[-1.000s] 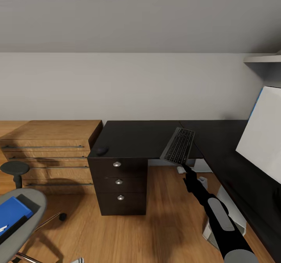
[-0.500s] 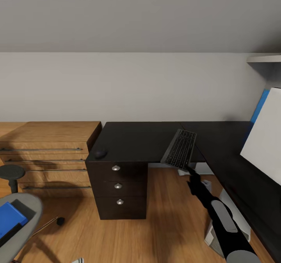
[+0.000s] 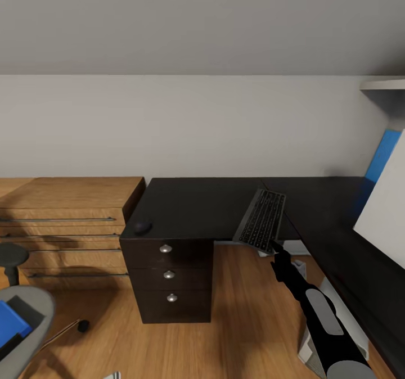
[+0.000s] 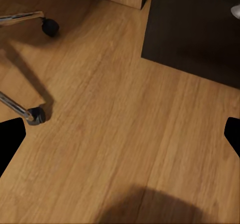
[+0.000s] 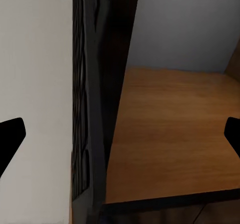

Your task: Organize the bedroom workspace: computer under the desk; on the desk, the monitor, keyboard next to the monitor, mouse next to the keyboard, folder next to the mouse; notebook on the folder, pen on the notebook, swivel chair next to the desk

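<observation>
I see a light brown wooden dresser [image 3: 67, 221] with long thin metal handles standing just beside the black drawers. Under it all lies a warm brown wooden plank floor [image 3: 242, 323]. Behind is a plain white wall [image 3: 185, 120]. A bright blue panel [image 3: 382, 155] leans far off by a small white shelf [image 3: 383, 84].

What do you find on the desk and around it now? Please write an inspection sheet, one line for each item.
Surface: the desk has a glossy black top, mostly bare.
Job's things: the keyboard is tilted over the desk's inner front edge; the mouse sits at the left front corner; the monitor stands on the right wing; the folder lies on the swivel chair.
Clutter: nothing seen.
Grippers: the right hand meets the keyboard's near end, grip unclear; the left hand is open above the floor.
Cables: nothing seen.
Surroundings: a wooden dresser stands left of the desk; a blue wall panel shows behind the monitor.
</observation>
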Available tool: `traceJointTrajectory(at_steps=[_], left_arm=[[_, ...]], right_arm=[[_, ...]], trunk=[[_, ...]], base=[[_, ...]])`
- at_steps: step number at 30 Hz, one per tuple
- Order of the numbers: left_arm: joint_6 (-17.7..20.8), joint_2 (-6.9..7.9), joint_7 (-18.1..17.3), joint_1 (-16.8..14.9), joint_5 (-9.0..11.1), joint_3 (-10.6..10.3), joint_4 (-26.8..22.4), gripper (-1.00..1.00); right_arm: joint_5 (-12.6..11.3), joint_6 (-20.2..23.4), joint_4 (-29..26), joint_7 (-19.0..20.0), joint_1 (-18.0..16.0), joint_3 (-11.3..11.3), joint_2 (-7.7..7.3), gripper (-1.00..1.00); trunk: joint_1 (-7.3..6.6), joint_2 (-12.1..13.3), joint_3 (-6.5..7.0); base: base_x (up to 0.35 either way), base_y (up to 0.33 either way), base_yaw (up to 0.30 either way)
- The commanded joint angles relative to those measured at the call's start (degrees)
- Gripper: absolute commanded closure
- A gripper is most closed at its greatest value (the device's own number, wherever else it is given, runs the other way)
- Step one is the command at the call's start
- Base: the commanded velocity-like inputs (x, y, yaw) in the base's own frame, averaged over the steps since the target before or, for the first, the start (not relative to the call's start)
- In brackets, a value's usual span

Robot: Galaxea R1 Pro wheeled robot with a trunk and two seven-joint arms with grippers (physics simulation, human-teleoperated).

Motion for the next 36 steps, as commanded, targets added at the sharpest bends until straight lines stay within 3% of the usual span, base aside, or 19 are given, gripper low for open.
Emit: traceJointTrajectory(at_steps=[1, 36], left_arm=[[0.31, -0.03, 0.11, 0.01, 0.26, 0.02, -0.13, -1.00], [0.32, -0.03, 0.11, -0.02, 0.26, -0.14, 0.35, -1.00]], right_arm=[[-0.32, 0.34, 0.01, 0.11, -0.04, -0.13, 0.02, -1.00], [-0.15, 0.43, 0.10, 0.02, -0.03, 1.16, 0.38, -1.00]], trunk=[[0.00, -0.02, -0.04], [0.00, -0.02, -0.04]], base=[[0.049, 0.000, 0.000], [0.004, 0.000, 0.000]])
